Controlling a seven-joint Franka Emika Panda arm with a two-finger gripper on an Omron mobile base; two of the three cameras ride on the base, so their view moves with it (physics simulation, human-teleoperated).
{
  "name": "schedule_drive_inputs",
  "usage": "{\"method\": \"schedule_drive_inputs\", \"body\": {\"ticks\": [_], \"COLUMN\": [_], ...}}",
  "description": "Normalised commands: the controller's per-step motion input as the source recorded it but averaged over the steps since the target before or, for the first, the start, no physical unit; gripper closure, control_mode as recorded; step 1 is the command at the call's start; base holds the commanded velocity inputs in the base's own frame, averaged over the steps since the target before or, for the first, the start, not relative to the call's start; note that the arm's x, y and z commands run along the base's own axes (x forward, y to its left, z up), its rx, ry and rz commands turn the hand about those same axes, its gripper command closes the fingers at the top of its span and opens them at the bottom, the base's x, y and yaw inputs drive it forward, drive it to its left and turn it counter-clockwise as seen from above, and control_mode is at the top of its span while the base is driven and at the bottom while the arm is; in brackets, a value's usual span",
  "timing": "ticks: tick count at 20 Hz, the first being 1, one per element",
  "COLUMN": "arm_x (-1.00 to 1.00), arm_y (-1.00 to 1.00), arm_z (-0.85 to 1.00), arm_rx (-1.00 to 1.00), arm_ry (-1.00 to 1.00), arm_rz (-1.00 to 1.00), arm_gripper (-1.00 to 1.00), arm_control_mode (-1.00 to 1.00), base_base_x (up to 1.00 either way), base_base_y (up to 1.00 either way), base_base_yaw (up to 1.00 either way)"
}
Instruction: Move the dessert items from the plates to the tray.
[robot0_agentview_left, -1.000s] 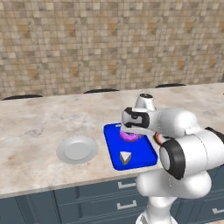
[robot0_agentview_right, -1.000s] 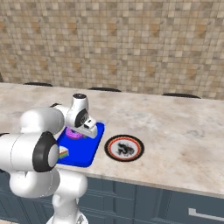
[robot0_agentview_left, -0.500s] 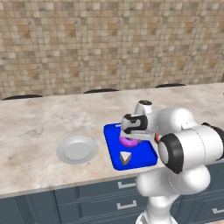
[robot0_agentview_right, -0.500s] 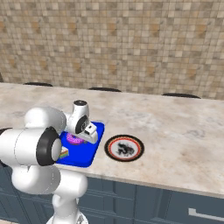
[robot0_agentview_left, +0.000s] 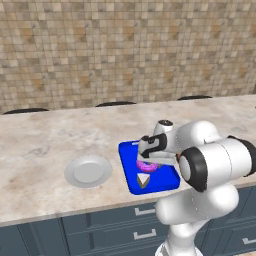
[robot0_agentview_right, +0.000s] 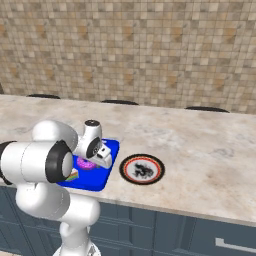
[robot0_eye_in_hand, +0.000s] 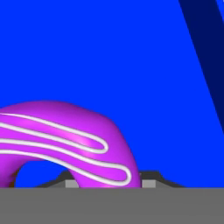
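My pincer (robot0_agentview_left: 148, 161) was clamped on the doughnut (robot0_agentview_left: 146, 166), low over the blue tray (robot0_agentview_left: 131, 154) at the counter's front edge; best to release gently, clear of the cake wedge (robot0_agentview_left: 143, 180).

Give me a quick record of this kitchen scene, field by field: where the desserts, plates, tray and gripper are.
doughnut: held over the tray, in the gripper
cake wedge: on the tray, near its front edge
tray: blue, on the counter
grey plate: bare, beside the tray
patterned plate: bare, on the tray's other side
gripper: shut on the doughnut
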Motion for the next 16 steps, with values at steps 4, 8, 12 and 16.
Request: {"method": "schedule_drive_inputs", "body": {"ticks": [4,8,12,16], "arm_x": [-0.01,0.0,0.0,0.0], "arm_y": [0.0,0.0,0.0,0.0], "arm_z": [-0.03,0.0,0.0,0.04], "arm_rx": [0.0,0.0,0.0,0.0], "arm_ry": [0.0,0.0,0.0,-0.03], "arm_rz": [0.0,0.0,0.0,0.0], "arm_gripper": [-1.0,-1.0,-1.0,-1.0], "arm_control_mode": [-1.0,-1.0,-1.0,-1.0], "base_base_x": [0.0,0.0,0.0,0.0], "base_base_y": [0.0,0.0,0.0,0.0], "base_base_yaw": [0.0,0.0,0.0,0.0]}}
